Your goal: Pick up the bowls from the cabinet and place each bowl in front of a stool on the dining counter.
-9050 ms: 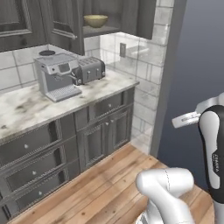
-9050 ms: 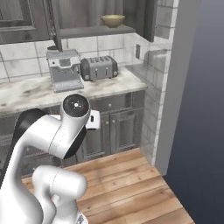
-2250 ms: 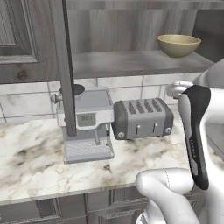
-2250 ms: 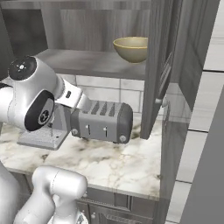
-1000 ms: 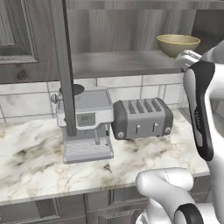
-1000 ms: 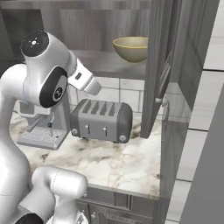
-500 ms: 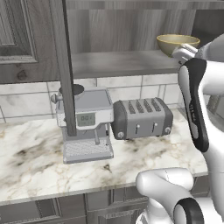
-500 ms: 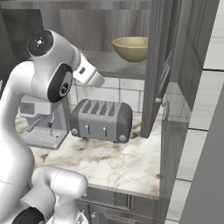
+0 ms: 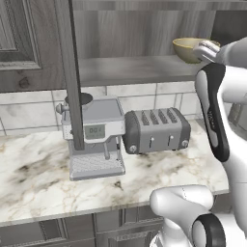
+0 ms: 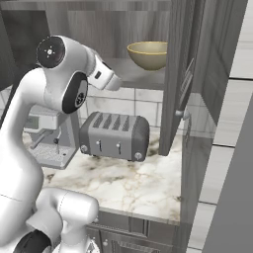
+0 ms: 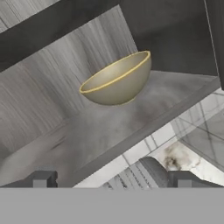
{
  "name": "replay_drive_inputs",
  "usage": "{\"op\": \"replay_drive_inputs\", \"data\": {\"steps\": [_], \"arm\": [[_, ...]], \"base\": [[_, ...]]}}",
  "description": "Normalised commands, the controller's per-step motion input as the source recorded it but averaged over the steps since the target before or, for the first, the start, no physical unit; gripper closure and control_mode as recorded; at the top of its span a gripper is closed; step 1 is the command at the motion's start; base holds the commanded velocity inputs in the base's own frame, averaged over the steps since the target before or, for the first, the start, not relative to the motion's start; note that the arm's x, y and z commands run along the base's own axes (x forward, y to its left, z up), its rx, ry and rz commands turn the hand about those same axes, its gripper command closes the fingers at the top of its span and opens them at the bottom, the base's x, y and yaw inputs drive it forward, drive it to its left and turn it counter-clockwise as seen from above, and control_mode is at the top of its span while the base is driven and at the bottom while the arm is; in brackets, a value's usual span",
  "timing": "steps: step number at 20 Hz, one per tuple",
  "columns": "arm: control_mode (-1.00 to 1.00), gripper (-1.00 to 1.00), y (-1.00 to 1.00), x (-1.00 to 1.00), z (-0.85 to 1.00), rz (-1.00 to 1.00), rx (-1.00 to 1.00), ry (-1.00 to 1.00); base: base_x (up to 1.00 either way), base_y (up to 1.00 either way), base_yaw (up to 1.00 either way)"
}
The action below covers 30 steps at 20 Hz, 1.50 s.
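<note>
The tan-olive bowl [image 11: 117, 79] sits upper centre on the cabinet [image 11: 109, 127] shelf; the gripper [image 11: 111, 179] (fingers spread wide, holding nothing) points toward it. The right base view adds the toaster [image 10: 114, 135] below.

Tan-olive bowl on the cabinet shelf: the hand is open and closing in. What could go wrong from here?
1. The tan-olive bowl is round and smooth; the open hand may push it deeper along the cabinet shelf instead of catching the rim.
2. The open cabinet door stands close beside the bowl, so the arm could clip it.
3. A dropped bowl would likely land on the toaster below.
</note>
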Motion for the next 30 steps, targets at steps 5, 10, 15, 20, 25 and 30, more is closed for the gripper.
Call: {"op": "replay_drive_inputs", "data": {"steps": [5,10,15,20,25,30], "arm": [[-1.00,-1.00,-0.24,0.09,0.38,-0.03,0.00,0.01],[-1.00,-1.00,-0.04,0.25,0.05,-0.02,0.00,0.04],[-1.00,-1.00,0.00,0.29,-0.21,0.00,0.00,0.00],[-1.00,-1.00,-0.07,0.15,-0.03,-0.01,0.00,0.00],[-1.00,-1.00,-0.25,0.14,0.00,-0.02,0.00,0.00],[-1.00,-1.00,-0.30,0.17,0.00,-0.03,0.00,0.00]], "base": [[0.00,0.00,0.00],[0.00,0.00,0.00],[0.00,0.00,0.00],[0.00,0.00,0.00],[0.00,0.00,0.00],[0.00,0.00,0.00]]}}
